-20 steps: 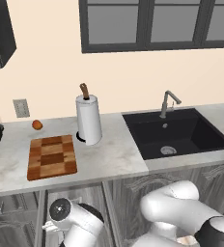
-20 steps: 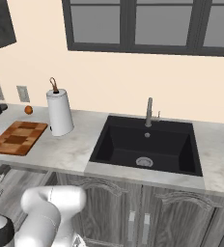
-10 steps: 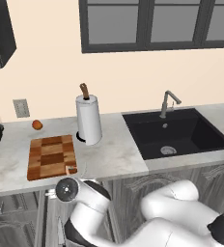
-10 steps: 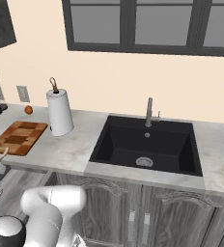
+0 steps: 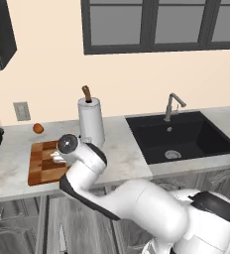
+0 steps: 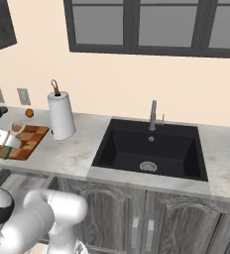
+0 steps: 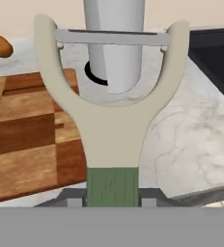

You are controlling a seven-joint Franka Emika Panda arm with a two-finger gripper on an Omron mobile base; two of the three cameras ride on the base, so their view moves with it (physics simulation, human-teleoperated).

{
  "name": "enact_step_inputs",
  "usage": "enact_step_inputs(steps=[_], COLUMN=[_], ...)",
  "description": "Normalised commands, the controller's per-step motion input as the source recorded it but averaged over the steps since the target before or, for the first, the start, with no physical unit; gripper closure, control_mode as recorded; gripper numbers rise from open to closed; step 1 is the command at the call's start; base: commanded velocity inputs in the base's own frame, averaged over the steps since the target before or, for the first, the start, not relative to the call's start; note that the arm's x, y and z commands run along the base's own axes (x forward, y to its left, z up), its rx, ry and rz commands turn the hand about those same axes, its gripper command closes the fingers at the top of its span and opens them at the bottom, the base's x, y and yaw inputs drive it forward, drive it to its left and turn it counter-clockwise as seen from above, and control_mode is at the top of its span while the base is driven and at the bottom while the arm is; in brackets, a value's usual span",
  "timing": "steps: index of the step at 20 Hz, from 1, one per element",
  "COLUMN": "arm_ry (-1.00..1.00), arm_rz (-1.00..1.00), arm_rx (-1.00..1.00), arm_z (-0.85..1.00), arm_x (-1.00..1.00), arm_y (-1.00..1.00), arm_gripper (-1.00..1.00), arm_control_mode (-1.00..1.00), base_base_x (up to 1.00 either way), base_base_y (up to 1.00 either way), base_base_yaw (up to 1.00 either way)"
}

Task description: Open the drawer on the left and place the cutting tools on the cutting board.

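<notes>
Peeler [image 7: 113, 130], judged light, rigid and slick at its pale head, is held by its green handle in the nearly closed hand [image 7: 113, 198], raised over the chequered cutting board [image 7: 27, 140] edge on the worktop [image 7: 191, 140].

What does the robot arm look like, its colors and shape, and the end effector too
The arm is glossy white with rounded, bulbous link shells and dark grey or black joint bands. A round dark cap with a pale centre sits on one joint. No cables or markings are visible. The end effector shows a broad grey body with short dark grey fingers.
</notes>
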Motion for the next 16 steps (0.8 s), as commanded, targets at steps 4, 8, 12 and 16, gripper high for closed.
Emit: enact_step_inputs(steps=[4, 8, 12, 16], arm_ry=[0.26, 0.28, 0.10, 0.06], arm_rz=[0.00, 0.00, 0.00, 0.00], arm_rx=[0.00, 0.00, 0.00, 0.00], arm_z=[-0.01, -0.23, -0.01, -0.25], arm_x=[0.84, 0.81, 0.11, 0.23], arm_y=[0.00, 0.11, 0.19, 0.28], arm_gripper=[1.00, 1.00, 1.00, 1.00], arm_control_mode=[-1.00, -1.00, -1.00, -1.00], base_base_x=[0.00, 0.00, 0.00, 0.00], base_base_y=[0.00, 0.00, 0.00, 0.00], base_base_yaw=[0.00, 0.00, 0.00, 0.00])
